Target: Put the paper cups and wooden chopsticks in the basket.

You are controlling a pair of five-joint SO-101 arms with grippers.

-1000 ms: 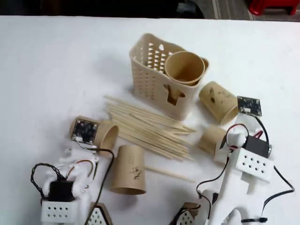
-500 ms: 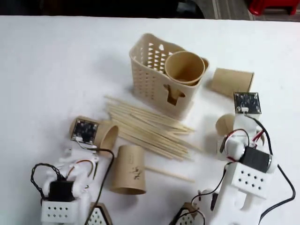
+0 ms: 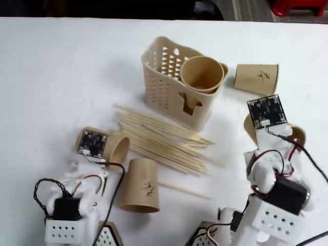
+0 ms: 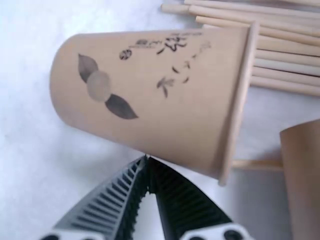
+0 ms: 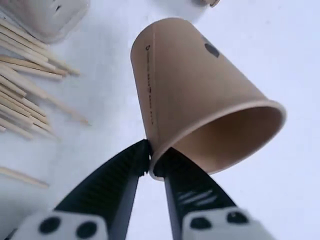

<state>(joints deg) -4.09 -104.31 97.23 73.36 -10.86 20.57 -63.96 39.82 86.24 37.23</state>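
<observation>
The cream lattice basket (image 3: 169, 84) stands mid-table with one paper cup (image 3: 201, 73) inside it. Just right of it another cup (image 3: 256, 78) lies on its side. My right gripper (image 5: 151, 161) is shut on the rim of a paper cup (image 5: 195, 100), which pokes out from under the right wrist's camera board (image 3: 265, 110) as cup (image 3: 297, 135). My left gripper (image 4: 148, 161) is shut and empty, its tips against the side of a lying printed cup (image 4: 150, 100), seen from above as cup (image 3: 118, 148). Wooden chopsticks (image 3: 164, 141) lie piled in front of the basket.
A fourth loose cup (image 3: 141, 184) lies near the front between the arms, with a single chopstick (image 3: 184, 189) beside it. The left arm's base (image 3: 64, 218) sits at the front left. Bare white table stretches to the far left and back.
The right arm swung right and away from the chopsticks, carrying its cup. The cup that lay beside the basket rolled farther back and right. The left arm stayed still.
</observation>
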